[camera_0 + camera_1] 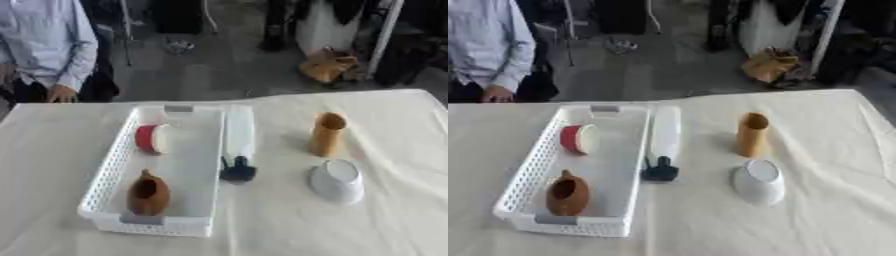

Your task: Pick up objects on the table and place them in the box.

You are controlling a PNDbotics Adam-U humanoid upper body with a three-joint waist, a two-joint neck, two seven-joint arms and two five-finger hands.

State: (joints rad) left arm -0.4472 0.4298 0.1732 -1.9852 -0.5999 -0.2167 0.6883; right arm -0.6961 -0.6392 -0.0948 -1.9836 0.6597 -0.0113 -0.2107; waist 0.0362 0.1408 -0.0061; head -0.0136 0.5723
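A white lattice basket [110, 170] lies on the left half of the table. Inside it are a red and white cup [151, 138] on its side near the far end and a brown jug-shaped vessel [148, 194] near the front end. Just right of the basket lies a long white object with a black end [237, 145], the black end [237, 171] toward me. A tall tan cylinder [327, 134] stands upright right of centre. In front of it a white bowl [337, 180] stands upside down. Neither of my hands appears in either view.
The table [289, 230] is covered with a cream cloth. A person in a light shirt [44, 45] sits at the far left edge, hands off the table. Brown bags [328, 65] and dark clutter are on the floor beyond.
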